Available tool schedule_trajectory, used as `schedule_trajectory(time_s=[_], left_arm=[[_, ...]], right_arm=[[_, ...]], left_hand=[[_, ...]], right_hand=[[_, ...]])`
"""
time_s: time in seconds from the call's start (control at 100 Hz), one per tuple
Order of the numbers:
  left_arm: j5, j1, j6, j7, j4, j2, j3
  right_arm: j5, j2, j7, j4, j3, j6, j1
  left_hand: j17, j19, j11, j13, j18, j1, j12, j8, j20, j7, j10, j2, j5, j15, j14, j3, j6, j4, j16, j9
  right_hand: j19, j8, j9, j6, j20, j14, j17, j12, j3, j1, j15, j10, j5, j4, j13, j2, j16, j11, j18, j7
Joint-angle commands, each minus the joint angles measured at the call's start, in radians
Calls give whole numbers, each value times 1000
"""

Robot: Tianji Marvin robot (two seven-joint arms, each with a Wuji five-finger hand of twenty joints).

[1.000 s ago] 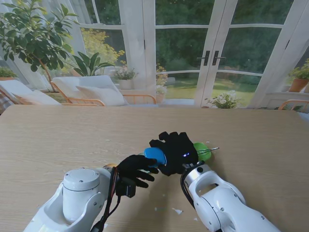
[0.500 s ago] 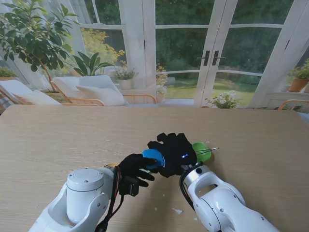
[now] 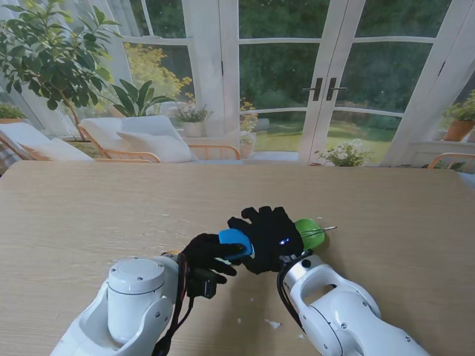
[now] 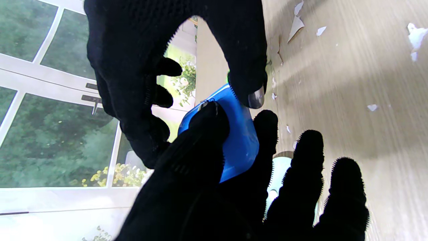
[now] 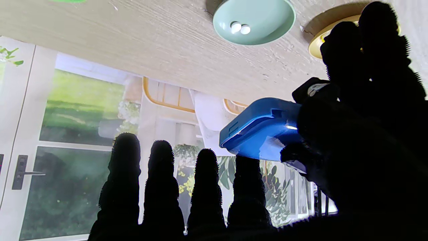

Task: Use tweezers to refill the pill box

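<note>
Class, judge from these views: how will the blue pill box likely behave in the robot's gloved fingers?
The blue pill box looks like rigid plastic, so probably stiff and light. Its glossy surface may slip. The left hand holds it off the table, with the right hand at its other side.

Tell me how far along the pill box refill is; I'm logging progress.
Early stage. Done: the blue pill box is off the table, held in the left hand. In hand: the right hand is at the box, fingers spread, apparently working its still-closed lid. Left: opening it, taking up the tweezers lying by the green dish, and moving the two white pills from the pale green dish.
</note>
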Motion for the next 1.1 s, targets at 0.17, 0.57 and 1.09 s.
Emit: schedule_trajectory(time_s=[0.17, 0.57, 1.09], left_arm=[[57, -9, 19, -133, -13, 35, -17], [163, -7, -1, -375, -30, 136, -47], [153, 57, -56, -429, -67, 162, -110]], right_arm=[[85, -3, 45, -76, 59, -20, -89], [321, -30, -101, -98, 147, 16, -233], [676, -89, -291, -1, 102, 5, -199]], left_hand=[[33, 46, 27, 67, 48, 97, 9, 24, 41, 79, -4, 30, 123, 23, 39, 69, 0, 29, 26, 102], [61, 55, 7, 84, 60, 97, 7, 27, 58, 65, -1, 18, 147, 23, 41, 84, -6, 27, 26, 119], [69, 50, -39, 91, 61, 98, -3, -13, 66, -23, 24, -2, 215, 23, 42, 154, -10, 27, 15, 131]], right_hand=[[-80, -101, -29, 199, -7, 48, -38, -105, -86, -79, -102, 69, -157, 3, -76, 13, -51, -165, 41, -114], [-32, -126, 0, 249, 27, 33, 36, -36, -71, -38, -41, 64, -62, 6, 30, -3, -20, 6, 42, -54], [367, -169, 201, 233, 100, 63, 195, 30, 24, 48, 193, 99, 119, 56, 224, 124, 93, 123, -4, 165]])
